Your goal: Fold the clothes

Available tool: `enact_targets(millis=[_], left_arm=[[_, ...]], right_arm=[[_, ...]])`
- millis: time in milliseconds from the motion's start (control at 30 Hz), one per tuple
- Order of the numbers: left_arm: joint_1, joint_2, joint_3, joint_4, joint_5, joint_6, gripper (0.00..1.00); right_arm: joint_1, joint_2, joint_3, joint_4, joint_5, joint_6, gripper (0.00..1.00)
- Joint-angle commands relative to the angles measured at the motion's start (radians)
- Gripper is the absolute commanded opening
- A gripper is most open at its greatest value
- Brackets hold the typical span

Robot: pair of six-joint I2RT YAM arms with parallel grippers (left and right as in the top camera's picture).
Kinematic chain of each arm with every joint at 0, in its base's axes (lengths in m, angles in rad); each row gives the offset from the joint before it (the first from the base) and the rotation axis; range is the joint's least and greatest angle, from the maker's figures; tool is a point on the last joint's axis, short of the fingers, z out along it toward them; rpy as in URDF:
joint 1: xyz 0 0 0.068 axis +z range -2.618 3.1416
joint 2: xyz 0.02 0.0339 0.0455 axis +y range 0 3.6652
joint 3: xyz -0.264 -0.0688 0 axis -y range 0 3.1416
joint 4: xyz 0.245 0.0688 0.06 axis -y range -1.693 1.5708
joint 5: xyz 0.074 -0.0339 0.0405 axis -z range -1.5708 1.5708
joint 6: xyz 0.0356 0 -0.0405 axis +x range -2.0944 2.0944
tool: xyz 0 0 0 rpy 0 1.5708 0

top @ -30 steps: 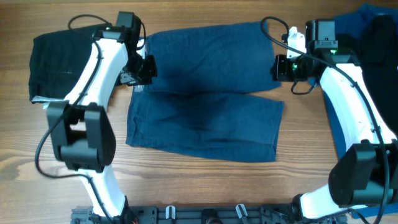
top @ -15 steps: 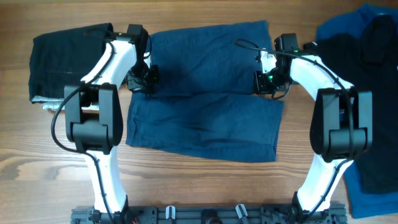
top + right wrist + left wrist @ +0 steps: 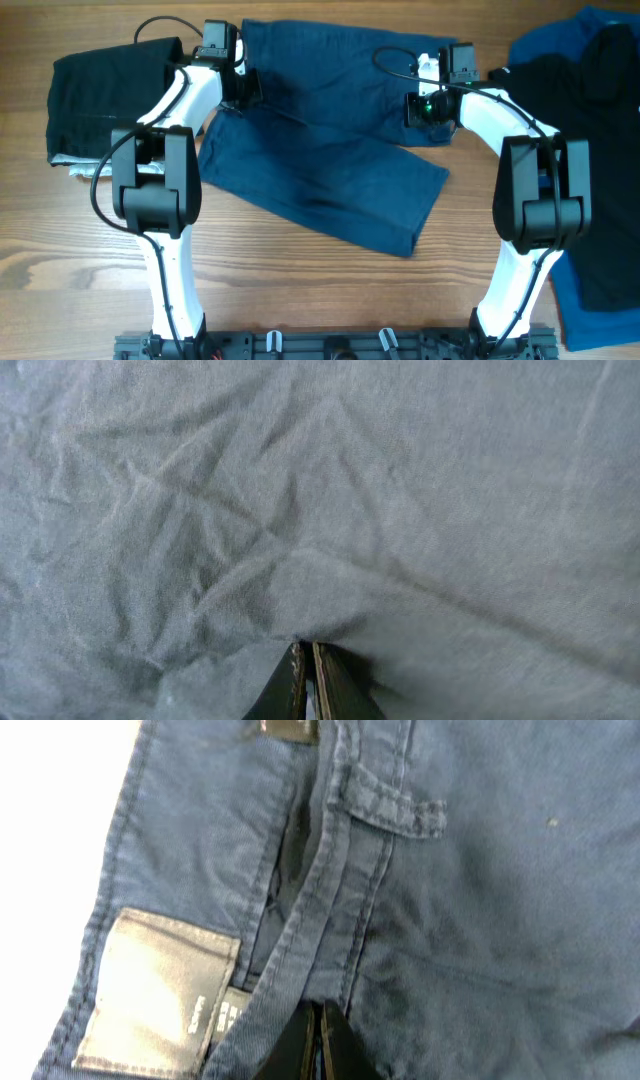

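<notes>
The dark navy-blue shorts [image 3: 330, 150] lie spread in the middle of the table, one leg along the far edge and the other slanting towards the front right. My left gripper [image 3: 248, 88] is shut on the shorts' waistband at their left end. In the left wrist view its tips [image 3: 320, 1042] pinch the waistband seam [image 3: 330, 850] beside a grey label [image 3: 155, 985]. My right gripper [image 3: 411, 107] is shut on the shorts' fabric at the right end of the far leg. In the right wrist view its tips [image 3: 307, 665] pinch a fold of wrinkled cloth [image 3: 330, 510].
A folded black garment [image 3: 100, 90] lies at the far left with a pale grey piece [image 3: 68, 166] showing under its front edge. A pile of black [image 3: 590, 110] and bright-blue [image 3: 575, 300] clothes covers the right side. Bare wood table [image 3: 300, 290] lies in front.
Both grippers have moved towards the far edge with the shorts in them. The shorts have shifted and the near leg has swung into a slant towards the front right.
</notes>
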Motion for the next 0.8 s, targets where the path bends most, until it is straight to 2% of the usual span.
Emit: enact_targets(millis=[0, 67, 167, 200, 233, 267, 333, 400, 467, 500, 600, 700, 767], left_arm=[[-0.002, 0.081, -0.018, 0.057, -0.026, 0.011, 0.04], [-0.002, 0.047, 0.023, 0.035, -0.026, 0.052, 0.04], [-0.002, -0.037, 0.105, -0.042, -0.026, 0.062, 0.1], [-0.002, -0.076, 0.133, -0.079, -0.026, 0.062, 0.14], [-0.002, -0.118, 0.154, -0.117, -0.026, 0.062, 0.29], [-0.001, -0.18, 0.163, -0.174, -0.027, 0.062, 0.36], [0.006, -0.245, 0.163, -0.263, -0.029, 0.062, 0.41], [0.017, -0.285, 0.163, -0.379, -0.055, 0.062, 0.43], [0.032, -0.288, 0.162, -0.461, -0.087, 0.062, 0.54], [0.043, -0.282, 0.159, -0.491, -0.096, 0.063, 0.56], [0.076, -0.263, 0.158, -0.536, -0.097, 0.062, 0.58], [0.106, -0.258, 0.158, -0.558, -0.097, 0.062, 0.59], [0.115, -0.258, 0.158, -0.562, -0.097, 0.062, 0.59]], right_arm=[[-0.003, 0.06, -0.016, 0.043, 0.094, 0.008, 0.08], [-0.006, 0.026, -0.002, 0.041, 0.095, 0.014, 0.15], [-0.028, -0.078, 0.023, -0.027, 0.095, 0.119, 0.22], [-0.035, -0.128, 0.024, -0.069, 0.095, 0.149, 0.28], [-0.048, -0.186, 0.024, -0.126, 0.095, 0.173, 0.33], [-0.065, -0.256, 0.024, -0.215, 0.095, 0.198, 0.38], [-0.09, -0.334, 0.023, -0.358, 0.094, 0.226, 0.46], [-0.125, -0.395, 0.018, -0.536, 0.094, 0.24, 0.49], [-0.151, -0.407, -0.003, -0.655, 0.058, 0.236, 0.49], [-0.162, -0.407, -0.026, -0.69, 0.03, 0.231, 0.49], [-0.185, -0.407, -0.14, -0.647, -0.069, 0.22, 0.48], [-0.221, -0.407, -0.295, -0.484, -0.252, 0.233, 0.49], [-0.238, -0.407, -0.353, -0.417, -0.275, 0.281, 0.49]])
